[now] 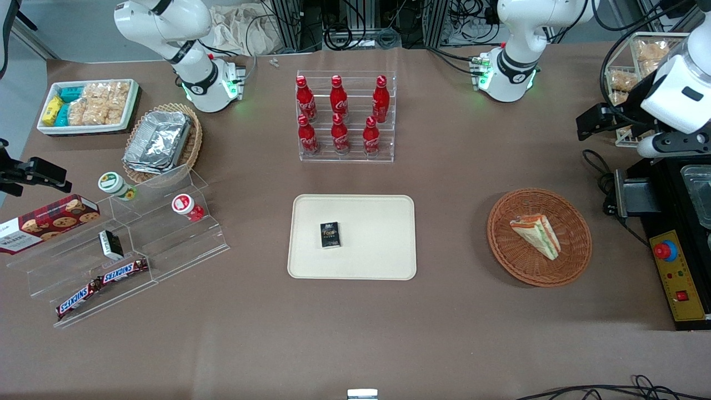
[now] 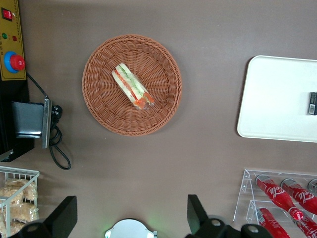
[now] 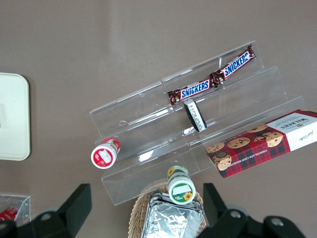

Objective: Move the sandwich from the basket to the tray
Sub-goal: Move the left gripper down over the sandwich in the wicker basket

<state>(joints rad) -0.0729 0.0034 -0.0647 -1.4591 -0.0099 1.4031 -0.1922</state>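
The sandwich (image 1: 536, 235) (image 2: 132, 87), a clear-wrapped wedge with green and orange-red layers, lies in the round reddish-brown basket (image 1: 502, 244) (image 2: 99, 99) toward the working arm's end of the table. The cream tray (image 1: 377, 250) (image 2: 277, 99) lies flat at the table's middle, apart from the basket. My gripper (image 1: 597, 119) (image 2: 130, 215) hangs open and empty high above the table, farther from the front camera than the basket. Its fingers (image 2: 195, 214) stand wide apart over bare table, touching nothing.
A small black box (image 1: 330, 234) (image 2: 312, 103) lies on the tray. A clear rack of red bottles (image 1: 345, 116) (image 2: 282, 198) stands farther back than the tray. A control box with a red button (image 1: 665, 251) (image 2: 15, 62) sits beside the basket. A wire rack of snacks (image 1: 639, 61) stands near the gripper.
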